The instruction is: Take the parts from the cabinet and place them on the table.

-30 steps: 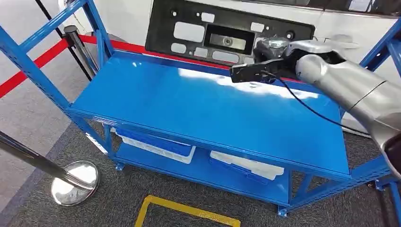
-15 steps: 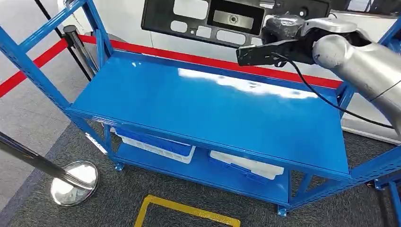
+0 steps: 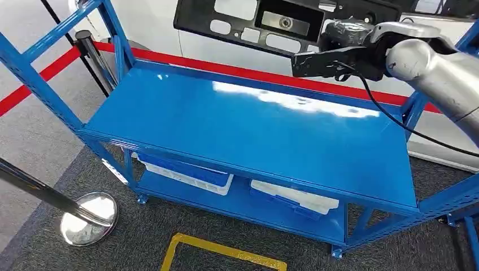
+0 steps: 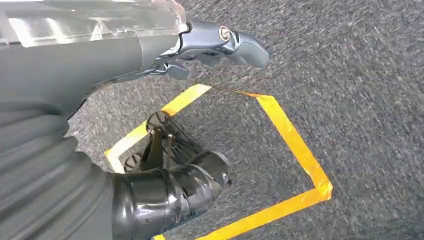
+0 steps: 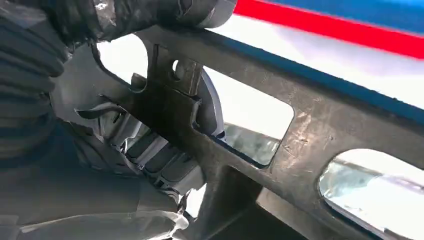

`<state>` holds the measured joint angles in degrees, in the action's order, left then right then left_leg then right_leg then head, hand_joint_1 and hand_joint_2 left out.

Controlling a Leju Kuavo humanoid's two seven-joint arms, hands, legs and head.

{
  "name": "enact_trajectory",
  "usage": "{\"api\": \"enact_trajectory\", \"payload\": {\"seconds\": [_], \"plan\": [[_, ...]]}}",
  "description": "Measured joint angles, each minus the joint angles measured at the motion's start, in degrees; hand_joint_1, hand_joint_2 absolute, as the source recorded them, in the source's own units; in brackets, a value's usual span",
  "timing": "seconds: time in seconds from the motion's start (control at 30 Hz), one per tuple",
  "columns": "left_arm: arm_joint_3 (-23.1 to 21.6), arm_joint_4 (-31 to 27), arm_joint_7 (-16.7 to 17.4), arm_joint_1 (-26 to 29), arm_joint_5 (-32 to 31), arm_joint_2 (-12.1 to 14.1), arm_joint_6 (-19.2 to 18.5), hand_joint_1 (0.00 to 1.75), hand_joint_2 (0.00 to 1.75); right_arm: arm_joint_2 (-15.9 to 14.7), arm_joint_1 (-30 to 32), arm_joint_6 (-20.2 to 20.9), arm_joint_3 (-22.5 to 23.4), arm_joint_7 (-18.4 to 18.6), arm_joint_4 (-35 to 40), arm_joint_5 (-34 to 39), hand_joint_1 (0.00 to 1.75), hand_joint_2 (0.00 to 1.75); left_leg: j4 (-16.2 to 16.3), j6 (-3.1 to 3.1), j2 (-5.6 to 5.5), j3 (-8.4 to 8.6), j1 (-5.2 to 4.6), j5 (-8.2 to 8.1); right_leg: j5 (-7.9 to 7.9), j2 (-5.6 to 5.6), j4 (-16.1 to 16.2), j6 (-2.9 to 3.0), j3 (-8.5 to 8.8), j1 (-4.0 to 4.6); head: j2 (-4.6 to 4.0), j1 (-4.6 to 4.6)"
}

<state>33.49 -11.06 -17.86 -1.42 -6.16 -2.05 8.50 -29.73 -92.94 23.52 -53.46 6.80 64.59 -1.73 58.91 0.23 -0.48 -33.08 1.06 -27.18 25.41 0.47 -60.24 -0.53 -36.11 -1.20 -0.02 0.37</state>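
Grey carpet [image 3: 68, 248] is lying nearest the robot, with a square of yellow tape [image 4: 290, 145] on it below the left hand [image 4: 200, 45], which is hanging idle beside the body, its fingers spread and holding nothing. Beyond that, a blue shelf rack [image 3: 248, 130] is standing with its top shelf bare and white-and-blue trays [image 3: 186, 172] sitting on the lower shelf. Farther off, above the rack's far edge, the right hand [image 3: 339, 56] is gripping a black plastic panel [image 3: 265, 22] pierced with cut-outs; in the right wrist view its fingers [image 5: 150, 145] are wrapping round one of the panel's ribs. The panel is hanging clear of the shelf, reaching away from the hand to one side, so it is likely to sag or swing. Carrying it well probably means keeping the grip firm, moving slowly, and keeping the long free end clear of the rack's blue posts [image 3: 418, 107].
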Motion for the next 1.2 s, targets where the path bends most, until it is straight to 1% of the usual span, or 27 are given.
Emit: {"api": "enact_trajectory", "payload": {"seconds": [0.13,0.2,0.27,0.3,0.33,0.4,0.43,0.47,0.5,0.53,0.57,0.6,0.63,0.67,0.77,0.8,0.83,0.9,0.93,0.97,1.0,1.03,1.07,1.1,1.13,1.17,1.2], "plan": [[0.3,0.0,-0.2,0.0,-0.4,0.0,-0.2,0.00,1.75,-0.5,-0.3,0.6,0.0,0.2,0.4,0.0,1.75,1.75,0.0,0.00,0.00,0.00,0.00,0.00,0.00,0.00,0.0,0.00,0.00,0.00,0.02,0.02],[0.4,0.0,-0.4,0.0,-0.6,0.0,-0.4,0.00,1.75,-0.6,-0.6,0.5,-0.2,0.3,0.6,0.0,1.75,1.75,0.4,0.85,-0.02,-0.18,-0.16,-0.15,-0.31,0.03,0.5,-0.43,0.11,-0.58,0.00,0.00],[0.4,0.0,-0.6,-0.1,-1.0,0.0,-0.4,0.00,1.75,-0.8,-0.9,0.4,-0.3,0.4,1.0,-0.2,1.75,1.75,-0.9,1.48,0.09,0.47,-0.19,0.46,-0.78,0.16,1.5,-0.98,0.66,-0.38,0.00,0.00],[0.4,0.0,-0.7,0.0,-1.1,0.0,-0.4,0.00,1.75,-1.2,-1.0,0.3,-0.3,0.4,1.1,-0.2,1.75,1.75,-2.8,1.71,0.34,1.52,0.75,1.32,-0.35,-0.01,1.4,-0.93,0.57,-0.35,0.00,0.09],[0.4,0.0,-0.7,0.0,-1.1,-0.1,-0.4,0.00,1.75,-1.5,-1.4,0.3,-0.3,0.4,1.1,-0.3,1.75,1.75,-3.6,1.77,0.55,2.08,0.53,1.61,0.80,-0.16,0.0,-0.97,0.08,-0.24,0.00,0.07],[0.4,0.0,-0.7,-0.2,-1.2,-0.1,-0.4,0.00,1.75,-1.6,-2.0,0.2,-0.7,0.4,1.1,-0.3,1.75,1.75,-3.7,1.89,0.91,2.16,0.54,1.65,5.04,-0.11,-8.3,-1.26,-3.90,-0.30,0.00,0.07],[0.4,0.0,-0.7,-0.2,-1.2,-0.1,-0.4,0.00,1.75,-1.8,-1.9,0.2,-0.8,0.4,1.2,-0.3,1.75,1.75,-3.7,1.85,0.99,2.23,0.62,1.49,6.34,-0.12,-12.4,-1.53,-5.97,-0.52,0.00,0.07],[0.4,0.0,-0.7,-0.3,-1.2,-0.2,-0.4,0.00,1.75,-1.9,-1.8,0.2,-1.0,0.3,1.2,-0.3,1.75,1.75,-3.4,1.70,1.03,2.27,0.76,1.53,6.31,-0.14,-14.8,-1.82,-7.33,-0.77,0.02,0.07],[0.4,0.0,-0.7,-0.3,-1.2,-0.2,-0.5,0.00,1.75,-1.9,-1.8,0.2,-1.2,0.3,1.2,-0.3,1.75,1.75,-3.2,1.56,1.03,2.29,0.99,1.37,4.81,-0.19,-14.0,-2.13,-7.19,-1.07,0.02,0.07],[0.4,0.0,-0.7,-0.3,-1.2,-0.2,-0.5,0.00,1.75,-2.0,-1.8,0.2,-1.4,0.4,1.2,-0.3,1.75,1.75,-2.7,1.18,1.00,2.28,1.36,0.96,2.23,-0.26,-10.8,-2.54,-5.76,-1.41,0.00,0.07],[0.4,0.0,-0.7,-0.3,-1.2,-0.2,-0.5,0.00,1.75,-2.0,-1.9,0.2,-1.4,0.4,1.3,-0.3,1.75,1.75,-1.9,0.72,0.94,2.24,1.74,0.40,-0.64,-0.47,-6.0,-3.01,-3.48,-1.82,0.02,0.07],[0.4,0.0,-0.7,-0.2,-1.2,-0.2,-0.5,0.00,1.75,-2.2,-1.9,0.2,-1.5,0.4,1.3,-0.4,1.75,1.75,-0.9,-0.04,0.83,2.02,1.95,-0.42,-1.74,-0.78,-1.3,-3.63,-1.63,-2.32,0.02,0.09],[0.5,0.0,-0.7,-0.2,-1.2,0.0,-0.5,0.00,1.75,-2.4,-2.0,0.1,-1.6,0.4,1.3,-0.4,1.75,1.75,-0.2,-0.77,0.56,1.13,1.45,-0.91,-0.64,-0.39,-1.8,-3.55,-0.67,-1.29,0.02,0.17],[0.5,0.0,-0.7,-0.2,-1.2,0.0,-0.5,0.00,1.75,-2.5,-1.9,0.1,-1.7,0.4,1.4,-0.4,1.75,1.75,0.3,-0.97,0.48,1.02,1.46,-0.94,-0.58,-0.16,-2.0,-2.63,-1.21,-1.32,0.02,0.06],[0.5,0.0,-0.7,-0.2,-1.2,-0.3,-0.5,0.00,1.75,-2.5,-1.6,0.1,-1.9,0.4,1.5,-0.4,1.75,1.75,0.6,-1.72,0.30,0.44,1.67,-0.80,-0.18,-0.24,-2.2,-1.07,-1.87,-1.45,0.02,0.07],[0.5,0.0,-0.7,-0.2,-1.2,-0.3,-0.5,0.00,1.75,-2.5,-1.7,0.1,-2.0,0.4,1.5,-0.4,1.75,1.75,1.3,-1.85,0.44,0.24,1.85,-1.81,-0.37,-0.29,-1.9,-0.31,-1.94,-1.47,0.02,0.09],[0.5,0.0,-0.7,-0.2,-1.2,-0.2,-0.5,0.00,1.75,-2.5,-1.7,0.0,-2.0,0.5,1.5,-0.3,1.75,1.75,3.2,-1.71,0.53,-0.50,1.79,-3.60,-0.57,-0.26,-1.7,0.15,-2.01,-1.34,0.02,0.00],[0.5,0.0,-0.7,-0.3,-1.4,-0.2,-0.5,0.00,1.75,-2.4,-1.8,-0.1,-2.3,0.4,1.5,-0.2,1.75,1.75,12.5,-1.55,0.52,-4.19,1.45,-8.69,-0.95,-0.27,-1.6,0.81,-2.32,-0.94,0.00,0.04],[0.6,0.0,-0.5,-0.3,-1.8,-0.2,-0.5,0.00,1.75,-2.5,-1.8,-0.2,-2.5,0.3,1.5,-0.1,1.75,1.75,16.4,-1.34,0.51,-5.78,1.24,-9.99,-1.12,-0.26,-1.6,1.07,-2.55,-0.60,0.00,0.04],[0.7,0.0,-0.3,-0.4,-2.2,-0.2,-0.5,0.00,1.75,-2.5,-1.8,-0.3,-2.9,0.2,1.5,0.2,1.75,1.75,18.0,-1.02,0.51,-6.28,1.06,-9.91,-1.31,-0.25,-1.6,1.34,-2.76,-0.26,0.00,0.04],[0.7,0.0,-0.2,-0.4,-2.4,-0.2,-0.4,0.00,1.75,-2.5,-1.8,-0.3,-3.3,0.1,1.5,0.5,1.75,1.75,17.0,-0.57,0.51,-5.65,0.84,-8.76,-1.49,-0.22,-1.6,1.55,-2.95,0.05,0.00,0.04],[0.8,0.0,-0.1,-0.4,-2.5,-0.2,-0.3,0.00,1.75,-2.5,-1.8,-0.3,-3.5,0.0,1.5,0.7,1.75,1.75,13.8,0.10,0.50,-3.83,0.50,-6.70,-1.72,-0.17,-1.6,1.71,-3.15,0.39,0.02,0.04],[0.8,0.0,0.0,-0.4,-2.8,-0.2,-0.3,0.00,1.75,-2.6,-1.9,-0.4,-3.5,0.0,1.6,0.7,1.75,1.75,8.4,1.01,0.47,-0.79,0.01,-4.31,-2.01,-0.15,-1.6,1.73,-3.32,0.68,0.02,0.04],[0.8,0.0,0.1,-0.4,-2.9,-0.2,-0.3,0.00,1.75,-2.7,-2.0,-0.4,-3.5,0.0,1.8,0.7,1.75,1.75,3.6,2.09,0.43,2.05,-0.62,-3.07,-2.27,-0.17,-1.6,1.73,-3.43,0.72,0.02,0.04],[0.9,0.0,0.2,-0.5,-2.9,0.1,-0.2,0.00,1.75,-2.9,-2.3,-0.5,-3.6,0.0,1.9,0.7,1.75,1.75,1.2,2.56,0.58,3.29,-0.87,-3.68,-2.61,-0.19,-1.6,1.49,-3.74,1.01,0.00,0.09],[0.9,0.0,0.2,-0.6,-3.1,0.0,-0.2,0.00,1.75,-3.0,-2.4,-0.7,-3.7,0.0,1.9,0.7,1.75,1.75,1.2,1.96,0.55,2.87,-1.01,-2.87,-3.10,-0.32,-1.3,1.23,-3.79,0.74,0.00,0.04],[0.9,0.0,0.2,-0.6,-3.2,0.0,-0.2,0.00,1.75,-3.0,-2.4,-0.8,-3.8,0.0,1.9,0.7,1.75,1.75,0.8,2.08,0.50,2.37,-1.20,-2.66,-3.62,-0.40,-1.0,0.85,-3.80,0.54,0.02,0.07]]}}
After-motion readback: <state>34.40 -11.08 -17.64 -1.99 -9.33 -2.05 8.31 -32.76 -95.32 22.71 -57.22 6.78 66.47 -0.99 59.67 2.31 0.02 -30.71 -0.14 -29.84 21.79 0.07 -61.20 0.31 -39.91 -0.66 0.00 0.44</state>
